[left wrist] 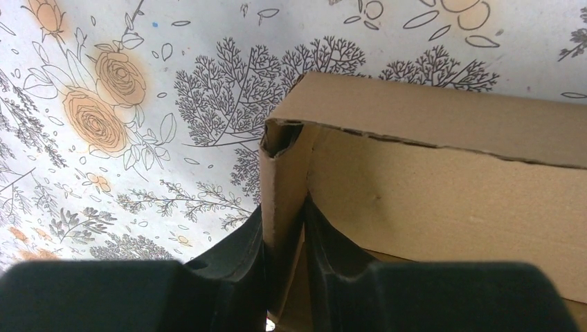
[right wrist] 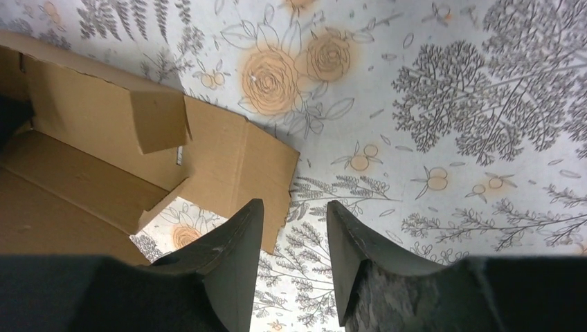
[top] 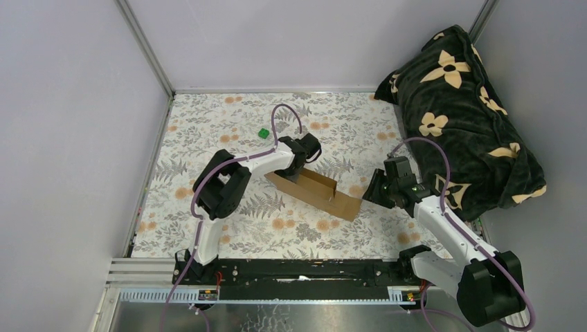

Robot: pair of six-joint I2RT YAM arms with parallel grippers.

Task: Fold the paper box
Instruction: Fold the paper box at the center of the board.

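Desk: Left pincer, what's it doing?
Op: I read the left gripper [left wrist: 284, 207] as pinching an upright wall of the paper box [top: 315, 192] right at a corner, one finger outside the wall and one inside. In its wrist view the box runs off to the pincer's right.
Desk: And the other?
Op: I've got the right gripper [right wrist: 294, 207] spread, with nothing between the fingers and only the flowered table cover [right wrist: 450, 104] and the edge of a box flap under the gap. The box's open end sits off its left finger. A flat end flap [right wrist: 235, 162] lies beside that fingertip; touching or just apart, I can't tell.
Desk: Surroundings?
Op: A small green cube [top: 263, 133] lies beyond the left pincer, well apart from the box. A dark flowered blanket [top: 460, 117] is heaped beyond the right pincer.
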